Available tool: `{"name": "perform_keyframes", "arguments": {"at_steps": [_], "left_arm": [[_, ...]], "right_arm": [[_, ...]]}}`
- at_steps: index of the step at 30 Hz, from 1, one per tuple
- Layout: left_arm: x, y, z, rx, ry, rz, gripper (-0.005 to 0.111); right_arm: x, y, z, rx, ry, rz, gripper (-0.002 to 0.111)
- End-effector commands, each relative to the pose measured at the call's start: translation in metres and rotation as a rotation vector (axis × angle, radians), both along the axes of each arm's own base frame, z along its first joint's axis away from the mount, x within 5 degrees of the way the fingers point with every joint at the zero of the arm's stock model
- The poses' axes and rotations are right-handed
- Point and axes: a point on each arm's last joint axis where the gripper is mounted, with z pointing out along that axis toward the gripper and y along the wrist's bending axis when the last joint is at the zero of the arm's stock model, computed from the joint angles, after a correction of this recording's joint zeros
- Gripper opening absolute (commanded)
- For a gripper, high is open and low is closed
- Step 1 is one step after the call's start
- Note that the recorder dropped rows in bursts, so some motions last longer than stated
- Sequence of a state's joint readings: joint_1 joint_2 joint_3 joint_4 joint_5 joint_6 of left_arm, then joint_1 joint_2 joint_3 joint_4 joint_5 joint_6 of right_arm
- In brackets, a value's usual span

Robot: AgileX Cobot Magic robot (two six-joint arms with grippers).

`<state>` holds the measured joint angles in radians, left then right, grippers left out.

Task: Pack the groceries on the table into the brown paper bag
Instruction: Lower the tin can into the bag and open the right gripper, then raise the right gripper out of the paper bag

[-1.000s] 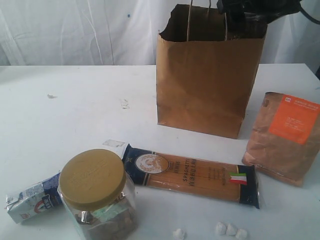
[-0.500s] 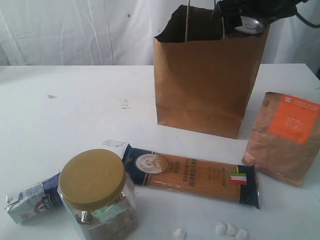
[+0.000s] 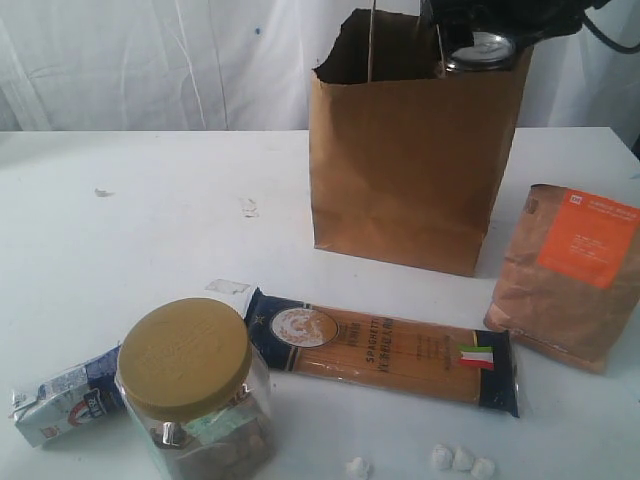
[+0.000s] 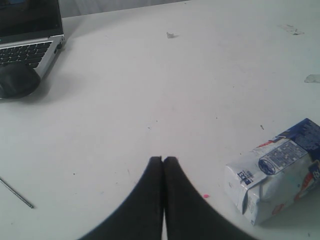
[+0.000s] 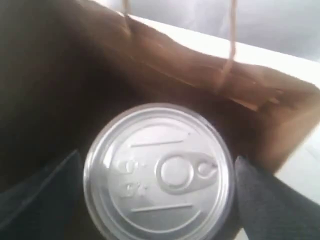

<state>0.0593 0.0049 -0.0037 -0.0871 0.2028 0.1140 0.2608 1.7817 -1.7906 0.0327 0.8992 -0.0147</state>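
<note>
Exterior view: right gripper (image 3: 484,44) holds tin can (image 3: 479,54) at bag (image 3: 410,160) mouth.

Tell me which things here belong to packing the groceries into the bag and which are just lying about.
Part of the job: brown paper bag, grey tin can at the bag's mouth, gold-lidded jar, spaghetti packet, brown pouch, blue-white carton.

Just lying about: white foam lumps, paper scrap, laptop, mouse.
</note>
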Motion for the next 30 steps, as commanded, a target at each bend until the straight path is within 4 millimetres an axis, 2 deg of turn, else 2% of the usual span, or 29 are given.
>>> {"name": "perform_keyframes", "arguments": {"at_steps": [1,24,25,27,30], "left_arm": [[0.0,-0.001,-0.001,-0.013,-0.003,-0.005,0.0],[0.0,-0.001,-0.001,-0.013,-0.003,-0.005,0.0],[0.0,-0.001,-0.001,-0.013,-0.003,-0.005,0.0],[0.0,-0.001,-0.001,-0.013,-0.003,-0.005,0.0],[0.0,-0.001,-0.001,-0.013,-0.003,-0.005,0.0]], "right_arm": [[-0.005,0.006,0.012,0.083,-0.039,0.059,0.076],[-0.007,0.0,0.012,-0.028,-0.046,0.083,0.076],[-0.009,0.0,0.015,-0.027,-0.051,0.083,0.074],[-0.023,-0.004,0.036,-0.016,-0.106,0.082,0.059],[-0.052,-0.016,0.069,-0.061,-0.184,0.076,0.023]]}}
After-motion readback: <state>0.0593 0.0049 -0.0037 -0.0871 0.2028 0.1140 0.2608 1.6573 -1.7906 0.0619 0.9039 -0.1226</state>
